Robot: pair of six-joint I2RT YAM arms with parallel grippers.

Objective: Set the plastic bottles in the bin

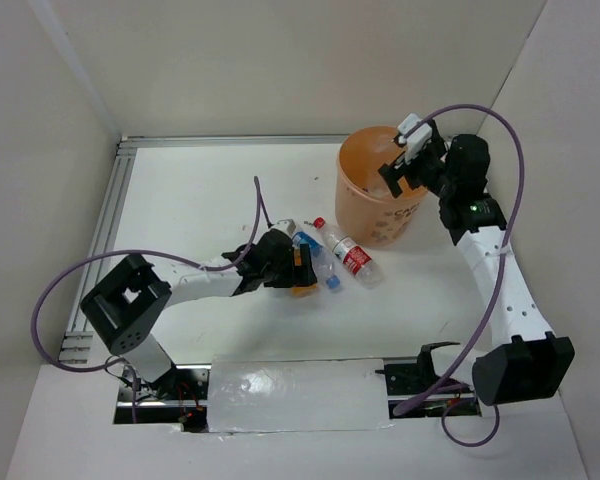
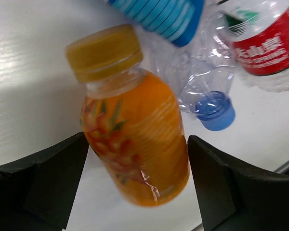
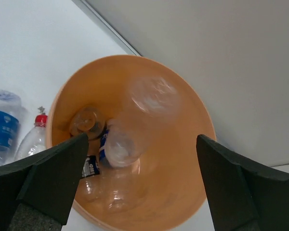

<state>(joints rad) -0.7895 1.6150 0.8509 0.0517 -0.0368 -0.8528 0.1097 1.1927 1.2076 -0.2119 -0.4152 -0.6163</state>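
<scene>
Overhead, right gripper (image 3: 142,144) poised open above bin (image 3: 183,163); left gripper (image 1: 296,265) open, straddling orange bottle (image 2: 135,139) beside red-labelled bottle (image 2: 265,45).

The top camera looks down over the whole counter (image 1: 200,190) from behind the arms. The left wrist camera sits close on the orange bottle (image 2: 135,144) between the tips of the left end effector (image 2: 139,185). The right wrist camera faces down into the bin (image 3: 173,192) beneath the right end effector (image 3: 142,178). The top view shares both.
</scene>
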